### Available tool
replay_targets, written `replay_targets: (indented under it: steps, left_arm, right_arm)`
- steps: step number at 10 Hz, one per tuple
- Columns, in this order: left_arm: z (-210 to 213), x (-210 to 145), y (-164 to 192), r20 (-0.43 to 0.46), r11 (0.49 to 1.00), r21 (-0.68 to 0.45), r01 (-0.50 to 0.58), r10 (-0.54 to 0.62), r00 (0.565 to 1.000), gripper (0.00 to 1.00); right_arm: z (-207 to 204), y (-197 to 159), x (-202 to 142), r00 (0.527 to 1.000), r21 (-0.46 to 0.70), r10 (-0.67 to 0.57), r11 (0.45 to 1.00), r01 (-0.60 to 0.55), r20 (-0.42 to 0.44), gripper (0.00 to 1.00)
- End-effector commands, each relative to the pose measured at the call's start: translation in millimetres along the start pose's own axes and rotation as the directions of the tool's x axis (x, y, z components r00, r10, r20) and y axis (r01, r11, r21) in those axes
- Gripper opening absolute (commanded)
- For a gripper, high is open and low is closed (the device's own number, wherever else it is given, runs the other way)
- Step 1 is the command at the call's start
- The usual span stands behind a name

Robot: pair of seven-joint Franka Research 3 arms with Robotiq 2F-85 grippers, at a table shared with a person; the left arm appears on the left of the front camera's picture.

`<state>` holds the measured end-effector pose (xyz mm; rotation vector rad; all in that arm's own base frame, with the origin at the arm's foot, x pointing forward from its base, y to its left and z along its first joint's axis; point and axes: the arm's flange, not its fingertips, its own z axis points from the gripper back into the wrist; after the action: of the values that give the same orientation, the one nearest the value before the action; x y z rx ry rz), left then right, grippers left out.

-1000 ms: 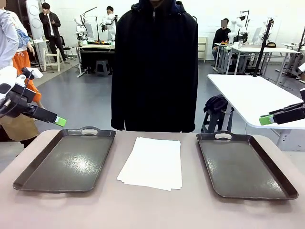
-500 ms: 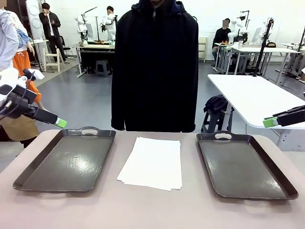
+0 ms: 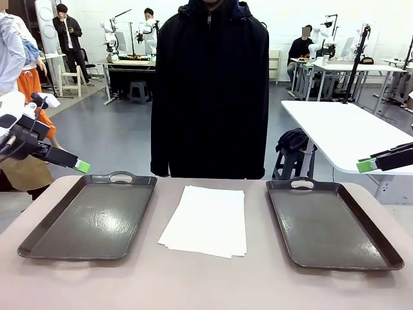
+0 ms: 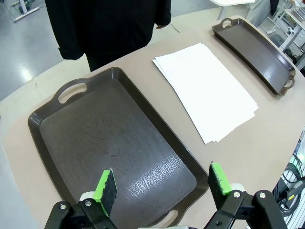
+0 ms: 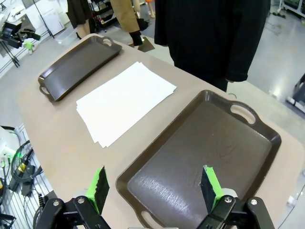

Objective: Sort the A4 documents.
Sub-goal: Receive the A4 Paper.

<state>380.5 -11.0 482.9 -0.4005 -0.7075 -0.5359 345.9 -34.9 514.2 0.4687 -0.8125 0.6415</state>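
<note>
Closest to me, my left gripper (image 4: pixel 162 185) hangs in the air with its green pads spread wide and nothing between them. Its wrist camera looks down on the left tray (image 3: pixel 90 219). My right gripper (image 5: pixel 153 187) is just as wide apart and empty, held high off the outer side of the right tray (image 3: pixel 329 226).

A bare strip of the beige surface (image 3: pixel 206 284) runs along my edge. Past it, the two dark brown handled trays lie flat, one on each side, their long sides running from me toward the far edge and their grip cut-outs at the short ends.

The A4 documents (image 3: pixel 206 219) lie between the trays, in the middle of the surface and touching neither tray. They form a low white stack, flat on the surface. Its long axis runs from my side toward the person, turned a little so the near end sits slightly to my left. The sheets are not squared up: several edges fan out at the near corners. The top sheet shows whole, and both trays stand beside the stack rather than in front of it.

Right behind the far edge a person (image 3: pixel 210 90) in a dark coat stands facing me, in line with the stack. Farther back on the right is another white table (image 3: pixel 342 129).
</note>
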Motion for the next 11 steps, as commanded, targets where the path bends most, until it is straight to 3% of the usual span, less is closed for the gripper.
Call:
replay_targets:
  steps: [1, 11]
  left_arm:
    - [-0.5, -0.5, 0.8, 0.006, 1.0, -0.006, -0.006, 0.006, 1.0, 1.0]
    - [-0.5, -0.5, 0.8, 0.006, 1.0, -0.006, -0.006, 0.006, 1.0, 1.0]
  right_arm:
    - [-2.1, -0.6, -0.4, 1.0, 0.014, 0.0, 1.0, -0.001, 0.006, 1.0]
    - [-2.1, -0.6, -0.4, 1.0, 0.014, 0.0, 1.0, -0.001, 0.006, 1.0]
